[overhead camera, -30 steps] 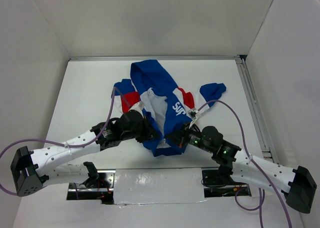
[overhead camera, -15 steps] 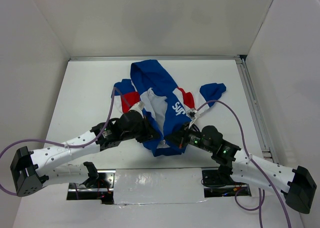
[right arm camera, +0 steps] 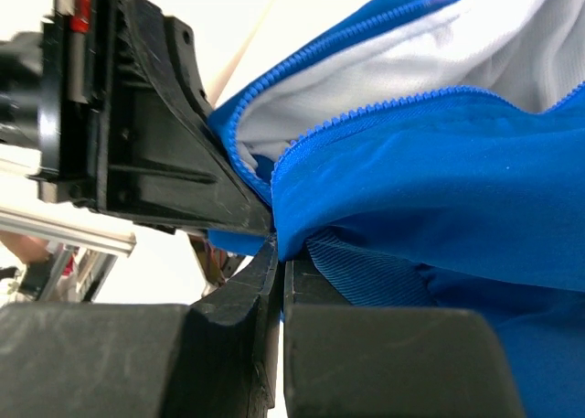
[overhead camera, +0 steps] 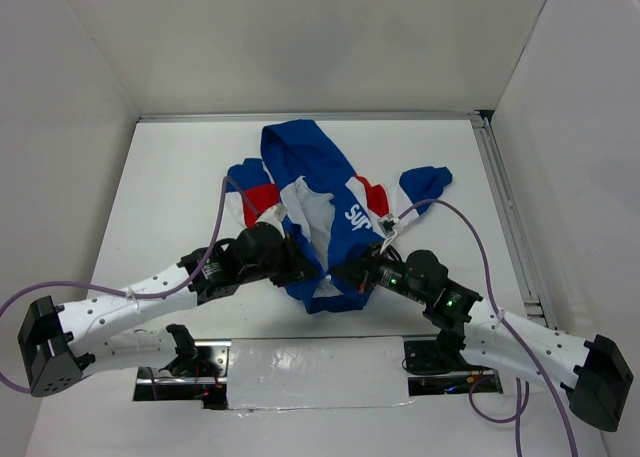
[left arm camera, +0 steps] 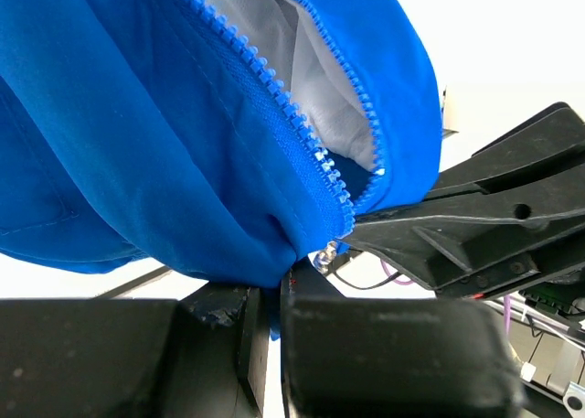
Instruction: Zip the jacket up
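Jacket (overhead camera: pixel 318 192) lies front-open on the desk (overhead camera: pixel 170 177), its zipper (left arm camera: pixel 274 98) running away from the arms; left fingers (left arm camera: pixel 366 345) and right fingers (right arm camera: pixel 384 363) each pinch a hem corner at the near end, nearly touching.

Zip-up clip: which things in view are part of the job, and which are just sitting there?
Part of the job:
- jacket
- zipper, its two sides apart
- left gripper, shut on the jacket's bottom edge
- right gripper, shut on that edge too

Just there:
- purple cables on the arms
- metal rail along the table's right edge
- table
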